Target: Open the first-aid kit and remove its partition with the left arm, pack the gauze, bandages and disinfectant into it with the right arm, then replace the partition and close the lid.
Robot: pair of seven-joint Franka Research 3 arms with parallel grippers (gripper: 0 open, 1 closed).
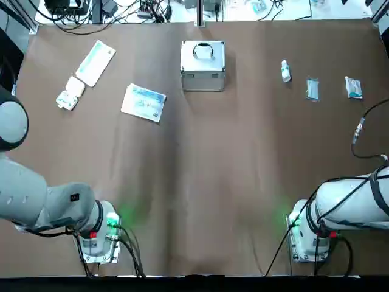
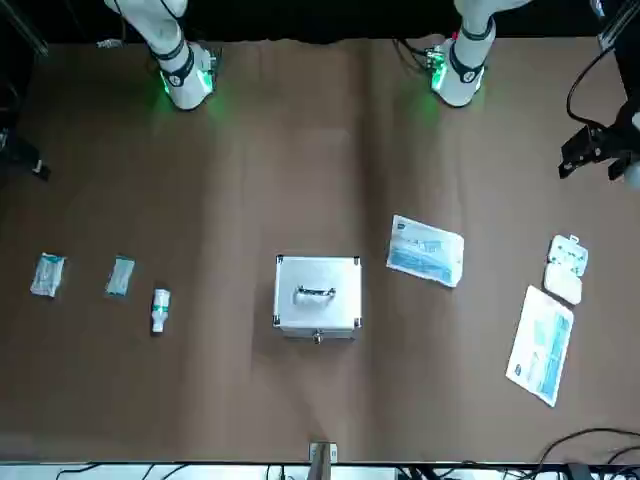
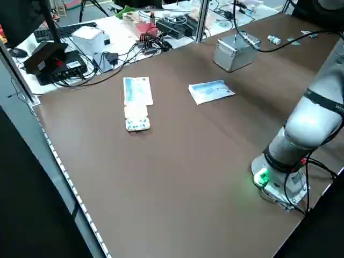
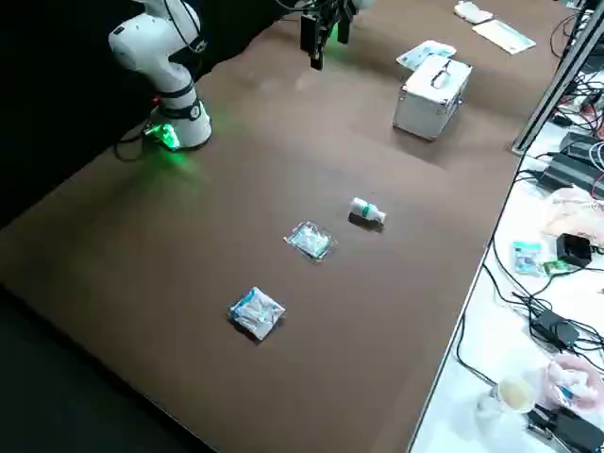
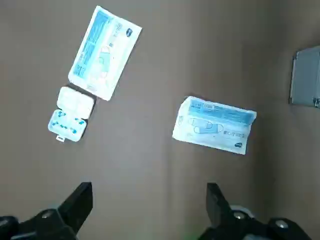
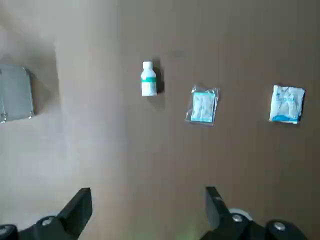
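Looking down from overhead, I am seeing the first-aid kit [image 1: 203, 66] standing shut near the far edge of the table [image 1: 194, 182], centred, its lid [image 1: 203, 53] up with the curved handle [image 1: 203, 50] on top. I am judging the case rigid and fairly heavy, the lid best lifted at its front rim.

Facing the robot, the disinfectant [image 2: 160, 309] is lying on its side toward the right arm's edge, light and likely to roll; two small soft packets [image 2: 119, 277] are lying beyond it.

Through the left wrist camera, the left gripper [image 5: 149, 202] is hanging spread wide above bare tabletop. The right gripper [image 6: 148, 202] is likewise gaping. Broad bare surface is separating both arms from everything.
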